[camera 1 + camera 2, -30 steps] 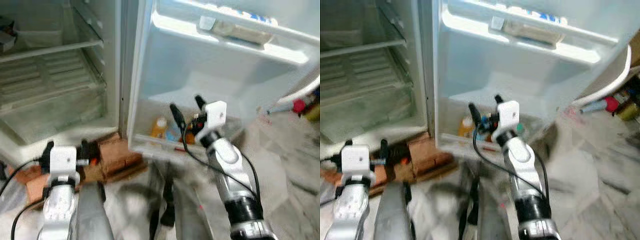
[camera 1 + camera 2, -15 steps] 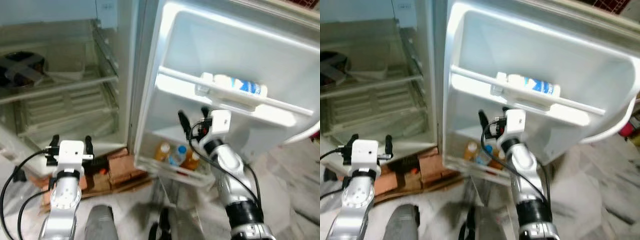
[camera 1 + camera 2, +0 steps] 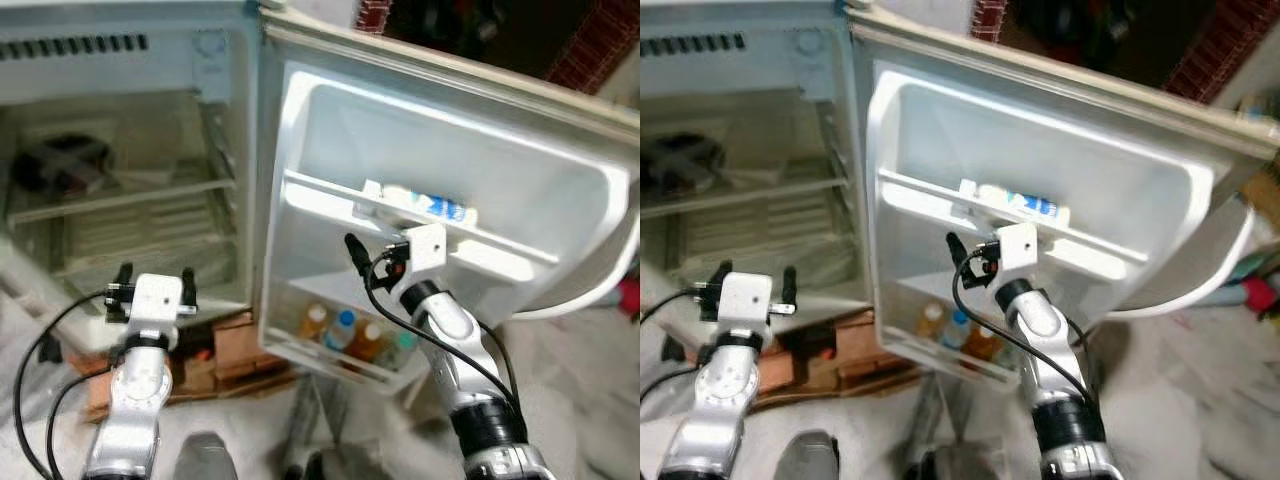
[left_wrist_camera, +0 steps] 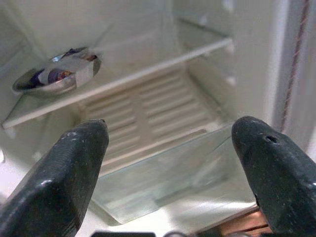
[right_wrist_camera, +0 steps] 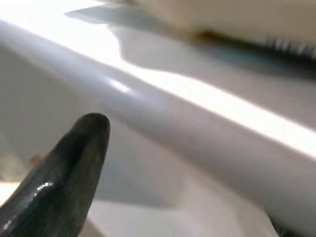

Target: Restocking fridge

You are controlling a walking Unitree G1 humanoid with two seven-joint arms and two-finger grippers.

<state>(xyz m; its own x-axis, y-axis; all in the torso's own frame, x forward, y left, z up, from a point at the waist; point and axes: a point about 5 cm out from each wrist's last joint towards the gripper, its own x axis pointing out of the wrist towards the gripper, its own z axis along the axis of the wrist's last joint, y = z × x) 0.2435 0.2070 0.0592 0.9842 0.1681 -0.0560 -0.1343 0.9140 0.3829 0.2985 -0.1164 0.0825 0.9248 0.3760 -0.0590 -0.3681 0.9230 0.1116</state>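
The left gripper (image 3: 153, 283) sits at the 8 o'clock position of the head view, raised in front of the open fridge (image 3: 120, 180); its two black fingers (image 4: 64, 177) stand wide apart and hold nothing. Behind it, on the floor under the fridge, lie reddish-brown bricks (image 3: 235, 345). The right gripper (image 3: 375, 255) is at the centre of the view, reaching into the open fridge door (image 3: 560, 190). One finger (image 5: 64, 168) shows below the white rail (image 5: 197, 143) of the upper door shelf, very near it; the second finger is hidden, so how far this gripper is open cannot be told, and nothing is seen in its hold. Below the right gripper, toward 6 o'clock, the bottom door shelf (image 3: 330, 360) holds a row of small bottles (image 3: 345, 332), some with orange contents, one with a blue cap. Just above the gripper, toward 1 o'clock, a white bottle with a blue label (image 3: 430, 207) lies on its side behind the upper rail. Farther in, at 10 o'clock, the fridge compartment shows a glass shelf (image 4: 123, 79) bearing a metal bowl (image 4: 57, 74), with a clear drawer (image 4: 163, 173) below it.
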